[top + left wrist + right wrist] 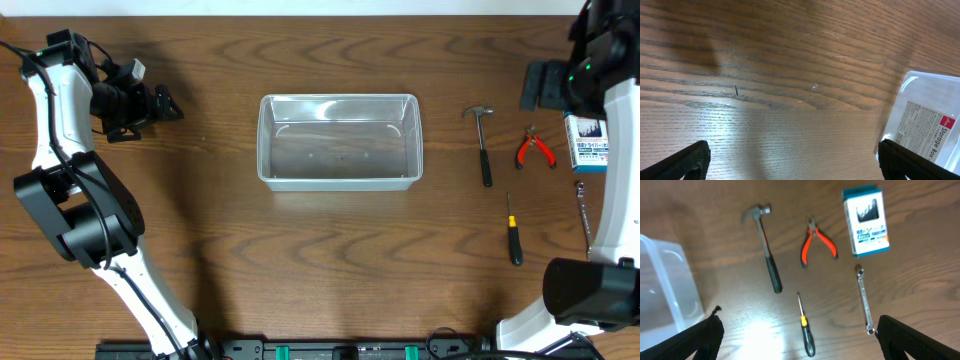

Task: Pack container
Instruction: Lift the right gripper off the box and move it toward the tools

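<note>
The clear plastic container (266, 140) stands empty in the middle of the table. My left gripper (165, 103) hovers to its left, well apart from it. In the left wrist view my left gripper (795, 165) is open over bare wood, and a labelled corner of the container (925, 115) shows at the right. My right gripper (545, 85) hangs high at the back right. In the right wrist view my right gripper (797, 345) is open with nothing held, above the tools, and the container (670, 280) sits at the left edge.
Right of the container lie a hammer (483, 145) (767, 255), red-handled pliers (535, 150) (816, 242), a yellow-and-black screwdriver (513, 235) (806, 327), a wrench (583, 215) (864, 300) and a small blue-and-white box (587, 143) (866, 221).
</note>
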`<action>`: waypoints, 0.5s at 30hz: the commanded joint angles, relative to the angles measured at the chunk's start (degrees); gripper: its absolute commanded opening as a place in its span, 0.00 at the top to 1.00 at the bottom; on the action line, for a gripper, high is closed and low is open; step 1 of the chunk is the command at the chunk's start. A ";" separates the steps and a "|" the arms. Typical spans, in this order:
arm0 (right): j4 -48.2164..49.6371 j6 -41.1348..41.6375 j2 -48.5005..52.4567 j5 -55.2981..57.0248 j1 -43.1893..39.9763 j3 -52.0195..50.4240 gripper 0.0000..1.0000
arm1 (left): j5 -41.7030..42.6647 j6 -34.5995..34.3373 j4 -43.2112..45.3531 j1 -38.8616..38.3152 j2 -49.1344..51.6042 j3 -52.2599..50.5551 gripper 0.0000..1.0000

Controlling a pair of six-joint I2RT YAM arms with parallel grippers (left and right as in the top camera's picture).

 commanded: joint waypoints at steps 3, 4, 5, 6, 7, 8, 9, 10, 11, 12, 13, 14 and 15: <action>1.46 -1.33 0.11 -0.26 -0.17 -3.74 0.01 | -0.28 0.07 -0.15 0.11 -1.73 1.16 0.02; 1.53 -1.36 0.11 -0.33 -0.17 -3.96 0.01 | -0.28 0.07 -0.15 0.11 -1.73 1.16 0.02; 1.57 -1.36 0.11 -0.33 -0.17 -4.02 0.01 | -0.28 0.04 -0.15 0.11 -1.73 1.16 0.01; 1.66 -1.38 0.11 -0.33 -0.17 -4.02 0.01 | -0.28 0.07 -0.15 0.11 -1.73 1.16 0.02; 2.08 -1.40 0.11 -0.33 -0.17 -4.02 0.01 | -0.28 0.07 -0.15 0.11 -1.73 1.16 0.02; 2.54 -1.66 0.11 -0.35 -0.17 -4.02 0.01 | -0.28 0.07 -0.15 0.11 -1.73 1.16 0.02; 2.95 -2.27 0.11 -0.35 -0.17 -4.04 0.01 | -0.28 0.07 -0.15 0.11 -1.73 1.16 0.02; 3.72 -3.61 0.11 -0.50 -0.17 -4.28 0.01 | -0.28 0.07 -0.15 0.11 -1.73 1.16 0.02; 4.70 -5.86 0.11 -1.38 -0.17 -4.79 0.01 | -0.28 0.07 -0.15 0.11 -1.73 1.16 0.02; 5.53 -8.72 0.11 -3.10 -0.17 -5.42 0.01 | -0.28 0.07 -0.15 0.11 -1.73 1.16 0.02; 6.43 -11.23 0.11 -5.05 -0.20 -6.32 0.01 | -0.28 0.04 -0.15 0.11 -1.73 1.16 0.02; 7.45 -13.16 0.11 -7.17 -0.17 -7.48 0.01 | -0.28 0.07 -0.15 0.11 -1.73 1.16 0.02; 8.59 -14.75 0.11 -9.07 -0.17 -8.79 0.01 | -0.28 0.07 -0.15 0.11 -1.73 1.16 0.02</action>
